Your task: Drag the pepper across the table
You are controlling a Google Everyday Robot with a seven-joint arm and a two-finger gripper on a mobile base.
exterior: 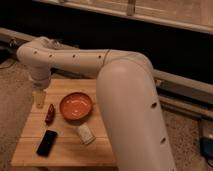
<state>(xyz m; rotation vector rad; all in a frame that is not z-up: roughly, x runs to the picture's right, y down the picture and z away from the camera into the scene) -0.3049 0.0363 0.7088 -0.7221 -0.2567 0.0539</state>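
The pepper, a small glossy dark red chili, lies on the light wooden table near its left edge, just left of the orange bowl. My gripper hangs from the white arm over the table's far left corner, a little behind and left of the pepper. It is well above the pepper; they do not touch.
A flat black phone lies at the front left. A small white object lies in front of the bowl. My large white arm hides the table's right side. Gravelly floor surrounds the table; a dark wall runs behind.
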